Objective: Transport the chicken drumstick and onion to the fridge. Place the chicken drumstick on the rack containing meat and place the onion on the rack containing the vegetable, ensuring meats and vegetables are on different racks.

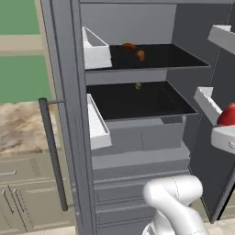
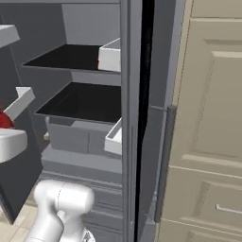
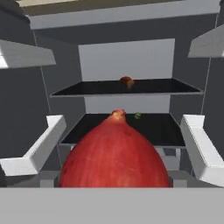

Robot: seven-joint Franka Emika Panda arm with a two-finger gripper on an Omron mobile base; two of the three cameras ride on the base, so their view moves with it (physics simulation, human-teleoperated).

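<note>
The fridge [image 1: 69,69] stands open in front of me. My gripper [image 1: 227,126] is shut on the onion [image 3: 114,153], a glossy red ball at the right edge of the left base view [image 1: 228,114] and the left edge of the right base view [image 2: 4,121]. It hangs outside the fridge, level with the lower black shelf [image 1: 137,103]. A tiny green vegetable [image 1: 138,86] lies at the back of that shelf. Two brown-orange meat pieces [image 1: 130,46] [image 1: 140,54] lie on the upper black shelf [image 1: 174,57]; which is the chicken drumstick I cannot tell. The onion sits between my fingertips.
White door bins [image 1: 95,50] [image 1: 97,124] line the left door, and others [image 1: 207,103] [image 1: 222,36] the right door beside the onion. A grey drawer [image 1: 147,135] sits under the lower shelf. Beige cabinets [image 2: 212,118] stand to the right, a counter [image 1: 18,124] to the left.
</note>
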